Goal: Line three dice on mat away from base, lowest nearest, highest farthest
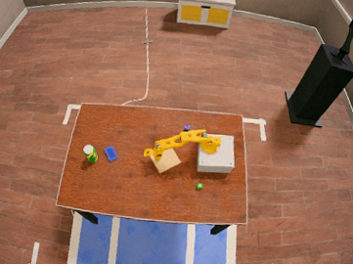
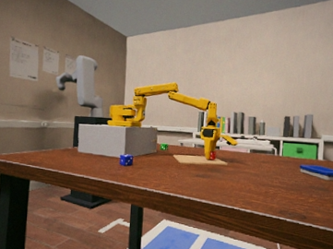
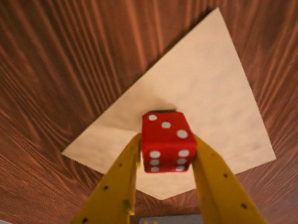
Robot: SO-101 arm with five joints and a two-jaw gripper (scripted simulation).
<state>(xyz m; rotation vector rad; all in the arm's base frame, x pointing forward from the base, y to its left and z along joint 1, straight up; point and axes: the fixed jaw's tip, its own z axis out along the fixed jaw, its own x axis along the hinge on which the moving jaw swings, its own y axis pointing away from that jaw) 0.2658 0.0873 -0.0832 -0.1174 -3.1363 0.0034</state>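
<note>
My gripper [image 2: 210,158] [image 3: 166,149] is shut on the red die [image 2: 213,155] [image 3: 166,142], pointing down over the tan mat [image 1: 170,164] [image 2: 187,159] [image 3: 215,85]. The die is very low over the mat or touching it; which, I cannot tell. In the wrist view it shows a three-pip face and a six-pip face. The arm hides it in the top view. The blue die [image 1: 187,128] [image 2: 126,160] lies on the table beside the arm, off the mat. The green die [image 1: 200,186] [image 2: 164,147] lies off the mat on the other side. Their numbers are too small to read surely.
The arm's base stands on a grey box [image 1: 216,159] [image 2: 116,141]. A blue sponge-like block [image 1: 110,153] [image 2: 322,171] lies beyond the mat, with a green and white bottle [image 1: 91,154] farther out near the table's edge.
</note>
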